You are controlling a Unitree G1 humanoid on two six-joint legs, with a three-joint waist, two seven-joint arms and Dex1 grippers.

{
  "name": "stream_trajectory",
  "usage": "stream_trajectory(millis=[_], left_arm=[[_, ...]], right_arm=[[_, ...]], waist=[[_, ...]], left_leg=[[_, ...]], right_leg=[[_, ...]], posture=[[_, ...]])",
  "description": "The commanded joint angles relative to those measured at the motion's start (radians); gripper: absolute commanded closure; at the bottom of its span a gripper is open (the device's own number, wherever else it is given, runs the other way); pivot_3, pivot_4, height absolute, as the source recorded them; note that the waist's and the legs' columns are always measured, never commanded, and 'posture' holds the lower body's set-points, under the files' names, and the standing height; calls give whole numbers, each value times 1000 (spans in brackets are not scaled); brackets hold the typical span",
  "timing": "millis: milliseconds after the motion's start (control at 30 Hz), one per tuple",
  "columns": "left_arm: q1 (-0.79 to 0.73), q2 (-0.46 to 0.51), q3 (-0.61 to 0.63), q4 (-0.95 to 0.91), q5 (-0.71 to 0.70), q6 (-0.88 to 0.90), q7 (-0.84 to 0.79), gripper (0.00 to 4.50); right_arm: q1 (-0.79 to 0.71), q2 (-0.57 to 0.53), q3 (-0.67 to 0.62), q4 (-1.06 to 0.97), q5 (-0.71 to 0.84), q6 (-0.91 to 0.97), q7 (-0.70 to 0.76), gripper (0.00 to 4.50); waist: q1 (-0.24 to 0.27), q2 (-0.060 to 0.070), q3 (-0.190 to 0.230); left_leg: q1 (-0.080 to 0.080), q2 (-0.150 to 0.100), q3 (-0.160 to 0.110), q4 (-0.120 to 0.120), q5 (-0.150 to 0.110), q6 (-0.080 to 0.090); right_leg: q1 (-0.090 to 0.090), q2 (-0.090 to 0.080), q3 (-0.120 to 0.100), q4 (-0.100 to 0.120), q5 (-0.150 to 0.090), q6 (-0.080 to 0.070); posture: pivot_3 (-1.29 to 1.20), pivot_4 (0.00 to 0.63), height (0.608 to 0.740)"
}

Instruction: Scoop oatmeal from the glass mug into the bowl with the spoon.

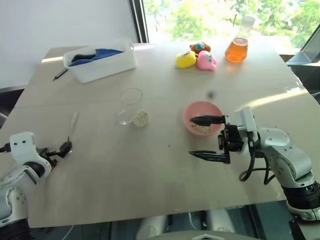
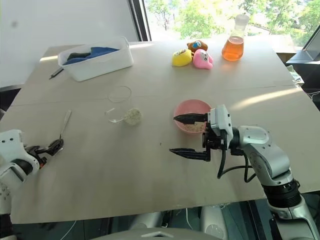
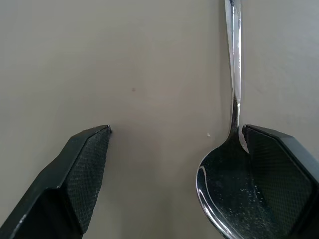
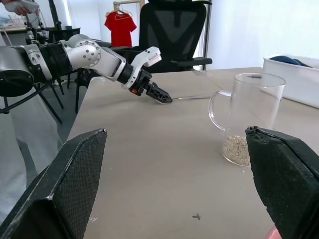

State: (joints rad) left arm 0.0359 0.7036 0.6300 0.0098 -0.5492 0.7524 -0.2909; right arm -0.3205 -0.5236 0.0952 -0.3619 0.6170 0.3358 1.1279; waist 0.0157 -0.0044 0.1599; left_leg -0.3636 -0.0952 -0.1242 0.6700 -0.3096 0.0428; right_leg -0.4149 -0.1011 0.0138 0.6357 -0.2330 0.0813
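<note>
Lying between left fingers: spoon

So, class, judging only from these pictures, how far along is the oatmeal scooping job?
Done: some oatmeal already lies in the pink bowl. In hand: nothing is gripped; the spoon lies flat on the table, its bowl end between the left gripper's open jaws. The right gripper hovers open beside the bowl. Left: oatmeal remains in the glass mug.

One spoon, one mug, three toys.
</note>
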Motion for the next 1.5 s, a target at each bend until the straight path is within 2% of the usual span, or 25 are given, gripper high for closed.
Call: stream_trajectory(millis=[33, 267, 433, 467, 533, 567, 600, 833, 1067, 1167, 1333, 1433, 1500], left_arm=[[-16, 48, -40, -7, 37, -25, -57, 56], [-47, 85, -79, -22, 91, -56, -96, 56], [-79, 86, -107, 55, 103, -9, -119, 56], [-78, 86, -115, 67, 108, -7, -126, 434], [-79, 87, -124, 93, 118, -2, -128, 667], [-83, 86, -127, 108, 120, 5, -127, 1242], [-86, 86, -129, 119, 123, 4, -129, 1445], [-79, 65, -126, 122, 125, 7, -133, 4457], [28, -6, -49, 11, 99, 5, -113, 4457], [112, -66, -5, -115, 52, -27, -147, 4457], [285, -171, 79, -311, -32, -83, -194, 4457], [473, -196, 44, -436, 34, -191, -267, 4457], [570, -245, 28, -529, 12, -251, -314, 4457]], right_arm=[[-10, 5, -20, -3, 1, -31, -1, 12], [-10, 15, -12, 15, -9, -50, -4, 12], [-27, 24, -12, 36, -13, -55, 1, 12], [-30, 25, -13, 38, -13, -55, 1, 0], [-32, 27, -14, 40, -12, -54, -1, 0], [-33, 27, -14, 41, -12, -55, -2, 0], [-34, 28, -14, 41, -12, -54, -4, 0], [-31, 30, -16, 30, -10, -48, -14, 0], [-26, 27, -17, 21, -3, -39, -23, 0], [-27, 27, -16, 15, 2, -31, -30, 0], [-42, 19, -14, 16, 14, -1, -29, 0], [-49, 4, -10, 21, 28, 42, -23, 0], [-49, -16, -4, 18, 57, 117, -32, 0]], waist=[[-2, 0, 0], [-8, 0, 0], [-9, 0, 0], [-10, 0, 0], [-14, 0, 0], [-14, 0, 0], [-15, 0, 0], [-24, 1, -1], [-33, 3, -2], [-31, 3, -2], [-28, 3, -2], [-30, 2, -2], [-29, 2, -1]], left_leg=[[0, 0, 0, 0, 0, -1], [0, 0, 1, 0, 1, -1], [0, 0, 1, 1, 1, -1], [0, 0, 1, 0, 1, -1], [0, 0, 1, 1, 1, -1], [0, 0, 1, 0, 1, -1], [0, 0, 1, 1, 1, -1], [2, 0, 1, 0, 1, -2], [2, 0, 3, 0, 1, -2], [2, 0, 3, 0, 1, -2], [2, 1, 4, 0, 1, -2], [1, 1, 4, 0, 1, -2], [1, 1, 5, 0, 1, -2]], right_leg=[[0, 0, 0, 1, 0, 0], [-2, -2, 2, 5, 0, 0], [-2, -1, 2, 5, 0, 0], [-2, -1, 3, 5, 0, 0], [-2, -1, 2, 5, 0, 0], [-2, -1, 2, 5, 0, 0], [-2, -1, 2, 6, 0, 0], [-2, -2, 3, 7, 0, 0], [-3, -2, 5, 6, 0, 0], [-3, -3, 5, 6, 0, 0], [-2, -3, 5, 6, 0, 0], [-2, -3, 5, 6, 0, 0], [-2, -3, 7, 5, 0, 0]], posture=[[0, 150, 740], [0, 150, 740], [0, 150, 740], [0, 150, 740], [0, 150, 740], [0, 150, 740], [0, 150, 740], [0, 150, 740], [0, 150, 740], [0, 150, 740], [0, 150, 740], [0, 150, 740], [0, 150, 740]])
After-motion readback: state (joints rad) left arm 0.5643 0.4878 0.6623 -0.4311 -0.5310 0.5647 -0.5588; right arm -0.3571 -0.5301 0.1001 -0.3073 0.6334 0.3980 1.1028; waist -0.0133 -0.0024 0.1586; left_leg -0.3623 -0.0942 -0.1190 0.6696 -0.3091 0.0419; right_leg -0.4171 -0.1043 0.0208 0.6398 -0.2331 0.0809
